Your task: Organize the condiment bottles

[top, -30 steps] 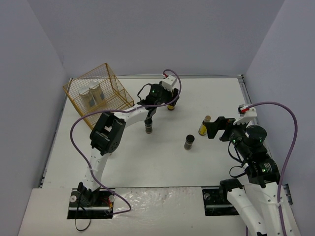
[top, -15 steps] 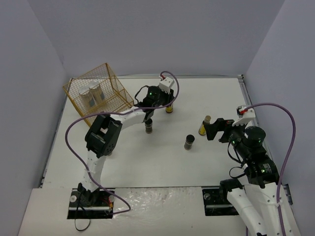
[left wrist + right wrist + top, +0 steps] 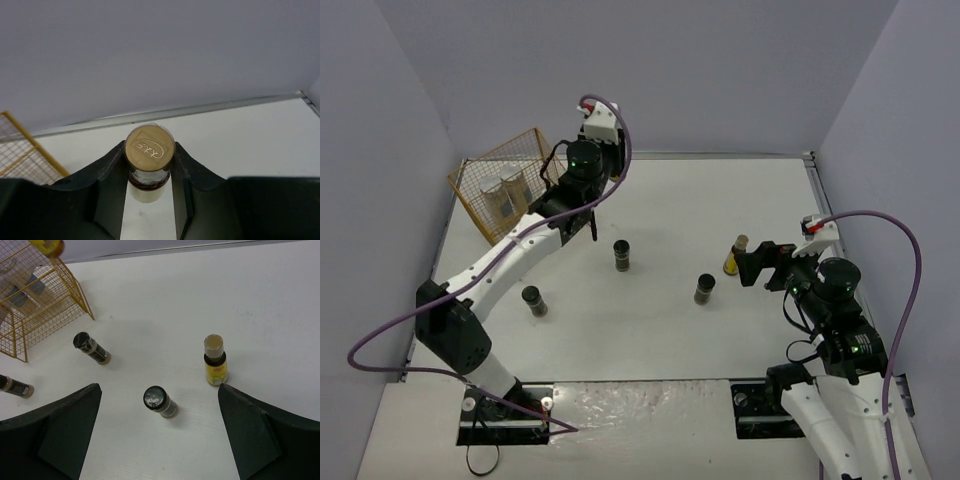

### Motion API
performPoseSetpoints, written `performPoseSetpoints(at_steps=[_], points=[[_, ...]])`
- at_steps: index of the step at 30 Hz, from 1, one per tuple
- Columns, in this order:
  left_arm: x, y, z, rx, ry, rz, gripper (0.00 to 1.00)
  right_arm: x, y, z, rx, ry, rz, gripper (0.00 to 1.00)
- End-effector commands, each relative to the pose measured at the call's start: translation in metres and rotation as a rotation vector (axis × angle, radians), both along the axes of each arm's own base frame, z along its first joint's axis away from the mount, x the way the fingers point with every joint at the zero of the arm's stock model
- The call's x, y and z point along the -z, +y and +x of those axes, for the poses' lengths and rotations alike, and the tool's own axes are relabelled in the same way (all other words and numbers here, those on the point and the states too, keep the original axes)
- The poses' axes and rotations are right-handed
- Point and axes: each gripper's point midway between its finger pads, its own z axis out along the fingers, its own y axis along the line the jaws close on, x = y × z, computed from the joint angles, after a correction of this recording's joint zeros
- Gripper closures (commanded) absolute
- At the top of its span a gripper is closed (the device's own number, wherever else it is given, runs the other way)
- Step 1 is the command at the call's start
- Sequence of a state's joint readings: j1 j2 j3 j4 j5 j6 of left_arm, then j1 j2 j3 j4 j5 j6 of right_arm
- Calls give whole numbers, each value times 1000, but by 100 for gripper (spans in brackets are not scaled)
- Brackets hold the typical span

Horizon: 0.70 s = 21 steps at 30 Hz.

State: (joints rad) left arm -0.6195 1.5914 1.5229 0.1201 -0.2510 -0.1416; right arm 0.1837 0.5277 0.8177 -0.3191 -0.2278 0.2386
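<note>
My left gripper (image 3: 149,192) is shut on a slim yellow tan-capped bottle (image 3: 149,150), gripped at the neck and held in the air beside the gold wire rack (image 3: 535,160). That bottle also shows in the right wrist view (image 3: 47,246). In the top view the left gripper (image 3: 588,215) hides it. Two white silver-lidded cylinders (image 3: 505,193) stand in the rack. Three dark black-capped jars (image 3: 622,255) (image 3: 704,289) (image 3: 533,300) stand on the table. The other yellow bottle (image 3: 733,256) stands just ahead of my right gripper (image 3: 760,262), which is open and empty.
The rack (image 3: 40,300) sits at the table's back left corner, and its edge shows in the left wrist view (image 3: 20,150). In the right wrist view the yellow bottle (image 3: 215,360) and one jar (image 3: 160,401) lie between the open fingers' lines. Grey walls enclose the table.
My left gripper has lifted the yellow bottle from the back middle of the table and carried it left to the rack. The swing uncovered the left jar. The right arm has not moved.
</note>
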Motion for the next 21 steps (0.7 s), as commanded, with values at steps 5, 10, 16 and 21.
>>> performPoseSetpoints(at_steps=[5,10,16,21], points=[[-34,131,15,-433,-40,-105,100,-21,8,1,-46,-79,22,0],[-24,170,26,-521,-35,-127,100,-22,10,-3,-59,-89,28,0],[-14,191,34,-568,-24,-117,100,-19,11,-4,-65,-86,28,0],[4,206,43,-605,-8,-116,100,-17,10,-5,-63,-87,29,0]])
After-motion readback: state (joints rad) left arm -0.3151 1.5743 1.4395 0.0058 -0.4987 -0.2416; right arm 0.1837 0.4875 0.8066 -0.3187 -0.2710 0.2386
